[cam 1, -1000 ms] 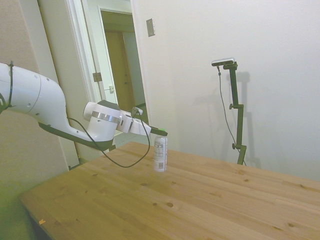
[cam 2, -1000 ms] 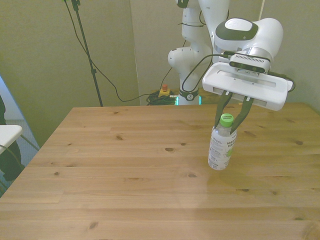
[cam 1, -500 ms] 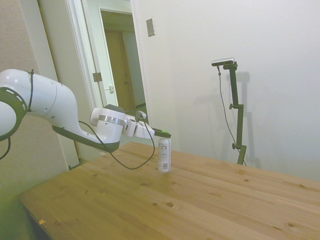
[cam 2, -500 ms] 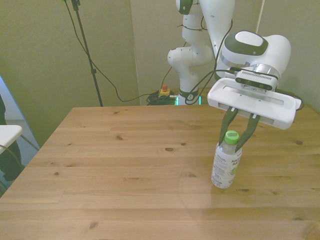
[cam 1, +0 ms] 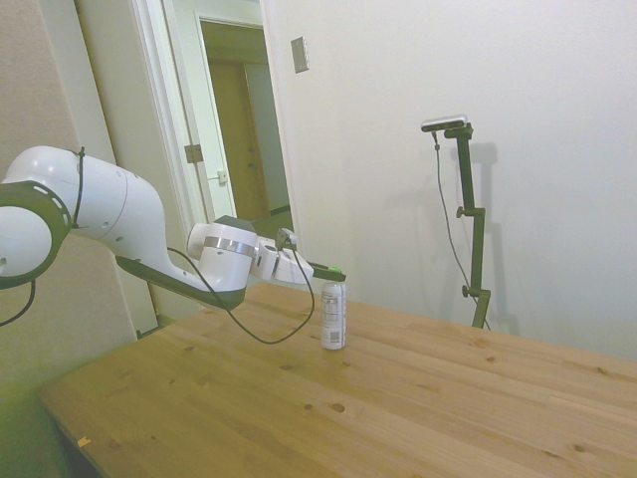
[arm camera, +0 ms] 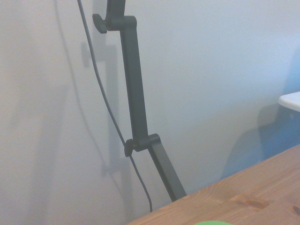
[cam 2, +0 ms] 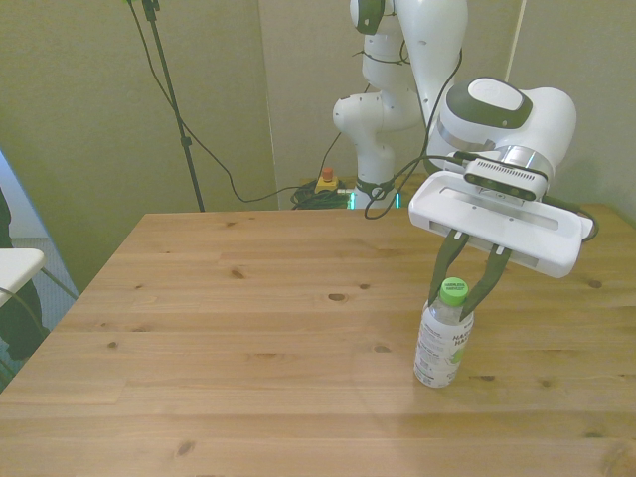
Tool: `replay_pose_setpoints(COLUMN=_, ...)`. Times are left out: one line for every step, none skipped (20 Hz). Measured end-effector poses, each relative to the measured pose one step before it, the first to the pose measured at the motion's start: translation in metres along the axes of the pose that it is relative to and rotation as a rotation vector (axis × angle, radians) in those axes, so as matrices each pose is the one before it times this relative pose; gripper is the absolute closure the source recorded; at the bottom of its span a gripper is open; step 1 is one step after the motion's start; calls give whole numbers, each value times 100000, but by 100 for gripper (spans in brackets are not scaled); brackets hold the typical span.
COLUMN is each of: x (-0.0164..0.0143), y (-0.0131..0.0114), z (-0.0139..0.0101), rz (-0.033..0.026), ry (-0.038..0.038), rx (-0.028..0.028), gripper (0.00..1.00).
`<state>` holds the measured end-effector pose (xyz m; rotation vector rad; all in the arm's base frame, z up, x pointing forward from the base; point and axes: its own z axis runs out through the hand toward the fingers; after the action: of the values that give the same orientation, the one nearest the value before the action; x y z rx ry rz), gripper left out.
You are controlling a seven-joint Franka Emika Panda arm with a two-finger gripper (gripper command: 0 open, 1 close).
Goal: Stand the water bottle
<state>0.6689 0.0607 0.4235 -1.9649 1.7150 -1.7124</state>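
Note:
The water bottle (cam 2: 440, 348) is upright on the wooden table (cam 2: 248, 328), toward the front view's right, leaning very slightly. It has a white printed label and a green cap (cam 2: 453, 290). My gripper (cam 2: 454, 301) reaches in from the side, nearly level, and is shut on the bottle's neck, one finger on each side just under the cap. In the side view the bottle (cam 1: 333, 317) has its base at the table surface, with the gripper (cam 1: 334, 277) reaching in level at cap height. The wrist view catches only a sliver of the green cap (arm camera: 213, 223).
Bare wood stretches across the front view's left and the near side of the table (cam 1: 398, 398). A white object (cam 2: 15, 266) pokes in at the front view's left edge, off the table. A white wall (cam 1: 478, 80) rises behind the table's far side.
The gripper carried the bottle nearer the front camera and lowered it. The bottle went from hanging above the wood to having its base at the table.

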Motion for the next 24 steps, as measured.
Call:
replay_pose_setpoints(x=-31, y=-2, z=-11, rz=-40, ry=299, rx=-165, gripper=0)
replay_pose_setpoints(x=-48, y=-17, z=-38, rz=-31, ry=38, rx=-14, gripper=0)
replay_pose_setpoints(x=-31, y=-12, z=-27, rz=-16, ry=-5, rx=5, gripper=0)
replay_pose_setpoints(x=-6, y=-2, z=-5, rz=3, ry=3, rx=-9, gripper=0)
replay_pose_setpoints(x=27, y=13, z=26, rz=29, ry=33, rx=-43, gripper=0)
replay_pose_setpoints(x=29, y=15, z=28, rz=32, ry=26, rx=-46, gripper=0)
replay_pose_setpoints(x=28, y=14, z=26, rz=44, ry=12, rx=-47, gripper=0)
replay_pose_setpoints(x=23, y=11, z=21, rz=35, ry=7, rx=-38, gripper=0)
replay_pose_setpoints(x=25, y=10, z=14, rz=36, ry=5, rx=-32, gripper=0)
replay_pose_setpoints(x=14, y=51, z=24, rz=-8, ry=-9, rx=-101, gripper=0)
replay_pose_setpoints(x=37, y=63, z=29, rz=-8, ry=26, rx=-122, gripper=0)
replay_pose_setpoints(x=-22, y=148, z=54, rz=-139, ry=-40, rx=-259, gripper=0)
replay_pose_setpoints(x=-74, y=199, z=76, rz=-225, ry=-94, rx=-334, gripper=0)
replay_pose_setpoints(x=-80, y=165, z=48, rz=-203, ry=-126, rx=-268, gripper=0)
replay_pose_setpoints(x=-51, y=119, z=21, rz=-140, ry=-104, rx=-169, gripper=0)
replay_pose_setpoints(x=2, y=82, z=-47, rz=-83, ry=-90, rx=-79, gripper=0)
replay_pose_setpoints(x=43, y=62, z=-95, rz=-43, ry=-68, rx=-26, gripper=0)
replay_pose_setpoints(x=78, y=3, z=-166, rz=64, ry=-94, rx=88, gripper=0)
replay_pose_setpoints(x=124, y=-39, z=-204, rz=241, ry=-155, rx=113, gripper=0)
replay_pose_setpoints(x=177, y=-110, z=-258, rz=570, ry=-351, rx=157, gripper=0)
replay_pose_setpoints(x=279, y=-142, z=-329, rz=962, ry=-497, rx=44, gripper=0)
replay_pose_setpoints(x=334, y=-76, z=-367, rz=750, ry=-416, rx=116, gripper=0)
replay_pose_setpoints(x=423, y=-50, z=-429, rz=678, ry=-441, rx=205, gripper=0)
replay_pose_setpoints(x=543, y=-42, z=-496, rz=1041, ry=-891, rx=-89, gripper=0)
